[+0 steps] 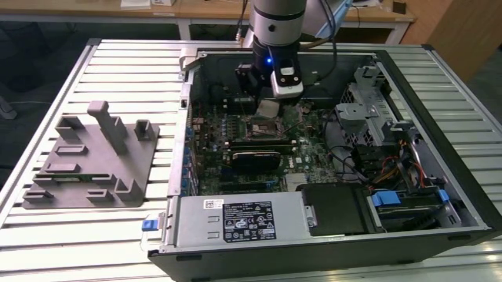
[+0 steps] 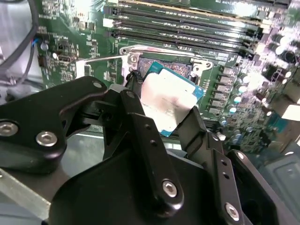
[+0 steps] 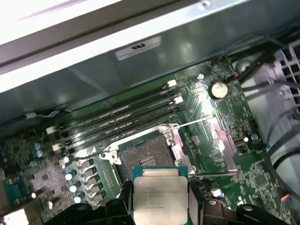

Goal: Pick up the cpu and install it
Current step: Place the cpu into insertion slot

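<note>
Pick-up done: the black two-finger tool (image 2: 163, 107) is clamped on the flat, square, silver-topped cpu (image 3: 159, 199), held just above the open metal-framed socket (image 3: 143, 157) on the green motherboard (image 3: 206, 136), in the case's far half. Seating is left; prob. no contact, hard to tell.

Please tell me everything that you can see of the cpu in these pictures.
The cpu is a small flat square chip with a pale silver metal top and a thin teal rim. The tool is shut on it, black fingers pressing two opposite edges. It hangs above the open socket on the green motherboard, inside the computer case, not yet seated.
</note>
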